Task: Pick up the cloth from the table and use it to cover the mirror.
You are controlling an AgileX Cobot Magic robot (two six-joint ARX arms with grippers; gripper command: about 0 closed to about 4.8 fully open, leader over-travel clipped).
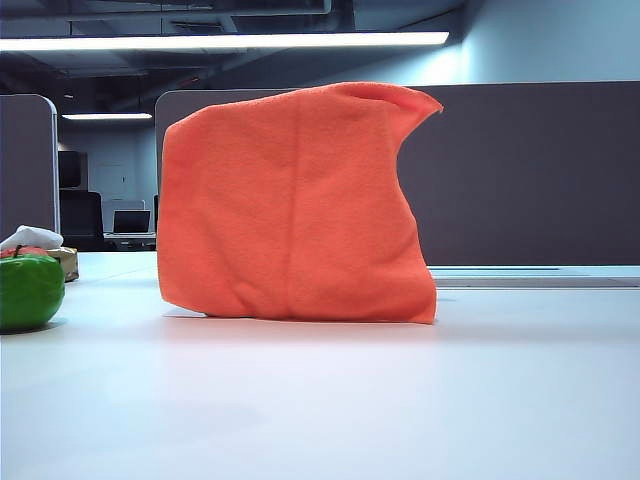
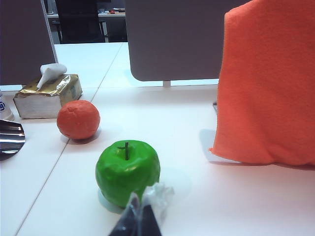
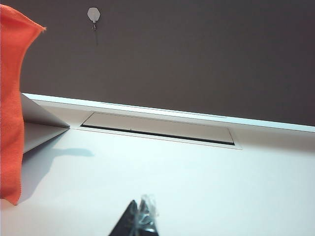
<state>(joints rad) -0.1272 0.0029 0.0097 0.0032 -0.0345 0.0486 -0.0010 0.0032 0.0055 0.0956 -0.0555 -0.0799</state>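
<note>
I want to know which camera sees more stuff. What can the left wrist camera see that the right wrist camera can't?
Only the left wrist view shows the green apple, the orange fruit, the tissue box and the shut left gripper low near the apple. Only the right wrist view shows a long flat hatch set in the table, a small wall hook and the shut right gripper. Both show the orange cloth draped over the mirror, the white table and a grey partition.

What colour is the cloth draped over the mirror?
Bright orange cloth, best seen in the exterior view.
</note>
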